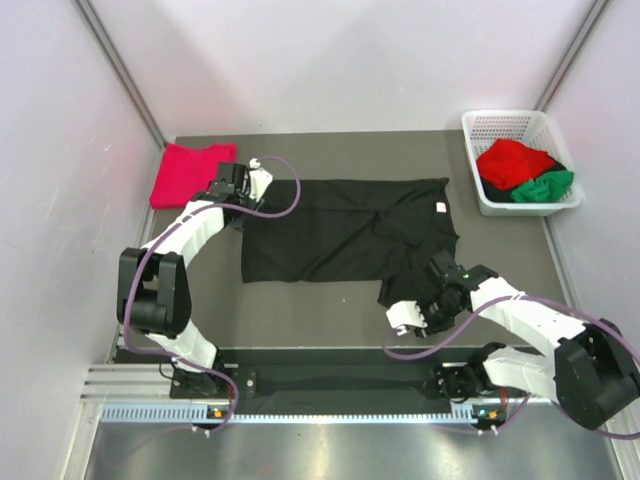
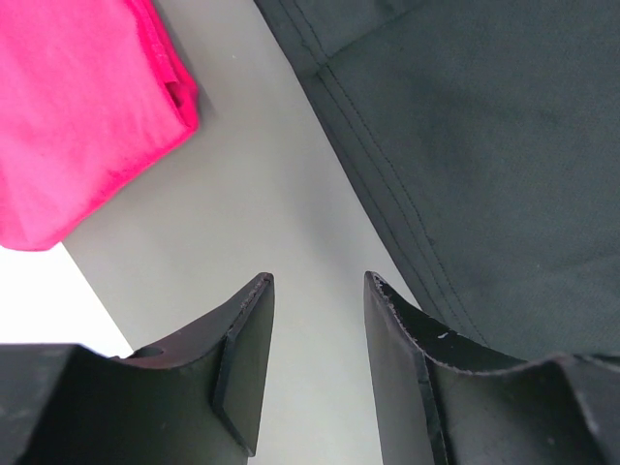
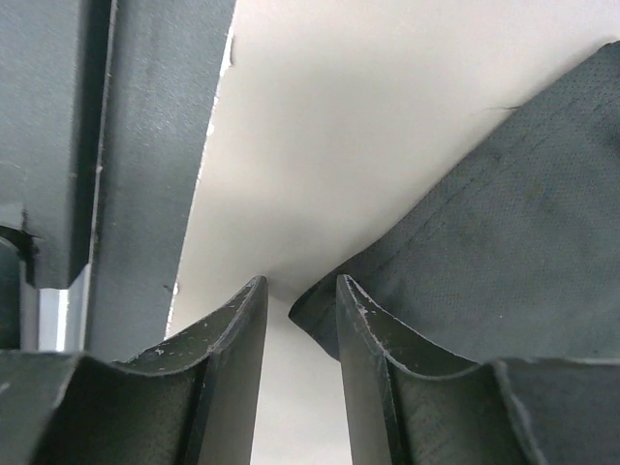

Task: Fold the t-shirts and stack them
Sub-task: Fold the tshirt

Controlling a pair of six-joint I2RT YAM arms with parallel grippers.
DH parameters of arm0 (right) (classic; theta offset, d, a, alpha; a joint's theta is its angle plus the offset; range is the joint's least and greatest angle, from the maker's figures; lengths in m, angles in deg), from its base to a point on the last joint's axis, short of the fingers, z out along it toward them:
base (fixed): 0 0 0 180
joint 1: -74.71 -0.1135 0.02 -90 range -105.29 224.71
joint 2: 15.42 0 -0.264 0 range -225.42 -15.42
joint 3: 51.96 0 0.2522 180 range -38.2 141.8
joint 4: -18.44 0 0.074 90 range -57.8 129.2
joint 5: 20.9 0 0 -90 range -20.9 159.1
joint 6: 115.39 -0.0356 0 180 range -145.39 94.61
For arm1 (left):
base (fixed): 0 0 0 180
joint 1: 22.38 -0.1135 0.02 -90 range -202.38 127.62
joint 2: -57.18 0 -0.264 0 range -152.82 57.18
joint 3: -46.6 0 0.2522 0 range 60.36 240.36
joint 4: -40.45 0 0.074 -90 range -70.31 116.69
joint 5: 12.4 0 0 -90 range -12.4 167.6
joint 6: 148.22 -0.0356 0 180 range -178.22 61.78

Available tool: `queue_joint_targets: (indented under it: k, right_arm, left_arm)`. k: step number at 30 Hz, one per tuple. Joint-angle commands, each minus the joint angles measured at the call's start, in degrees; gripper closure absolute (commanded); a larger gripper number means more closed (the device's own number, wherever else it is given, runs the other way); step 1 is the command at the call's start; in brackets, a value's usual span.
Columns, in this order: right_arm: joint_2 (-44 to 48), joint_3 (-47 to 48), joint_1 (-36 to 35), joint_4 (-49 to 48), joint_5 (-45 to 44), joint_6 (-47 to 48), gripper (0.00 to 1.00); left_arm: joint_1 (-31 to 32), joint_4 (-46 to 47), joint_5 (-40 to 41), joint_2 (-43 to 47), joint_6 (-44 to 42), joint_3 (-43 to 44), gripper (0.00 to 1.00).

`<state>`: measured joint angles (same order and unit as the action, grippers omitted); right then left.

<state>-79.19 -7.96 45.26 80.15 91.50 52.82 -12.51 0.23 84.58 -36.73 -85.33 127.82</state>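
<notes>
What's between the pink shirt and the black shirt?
Only bare table separates the pink shirt from the black shirt, clearest in the left wrist view; the open left pincer hangs above that strip.

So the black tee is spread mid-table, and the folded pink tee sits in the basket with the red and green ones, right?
No. The top external view shows the folded pink tee on the table at the far left, outside the basket. The black tee, red tee and green tee are as you say.
</notes>
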Motion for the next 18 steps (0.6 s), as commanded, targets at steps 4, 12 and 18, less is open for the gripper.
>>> queue_joint_targets:
  k: [4,12,18]
  right_arm:
    - [0.7,0.4,-0.7,-0.6,-1.4,3.3,0.64]
    - [4.3,-0.3,-0.7,0.6,-1.8,2.7,0.64]
    - [5.9,-0.4,-0.6,1.8,-2.3,2.9,0.64]
  left_arm:
    - [0.0,2.6,0.7,0.4,0.4,1.6,0.53]
    - [0.1,3.1,1.4,0.6,-1.1,0.7,0.53]
    - [0.1,3.3,1.2,-0.3,-1.0,1.3,0.53]
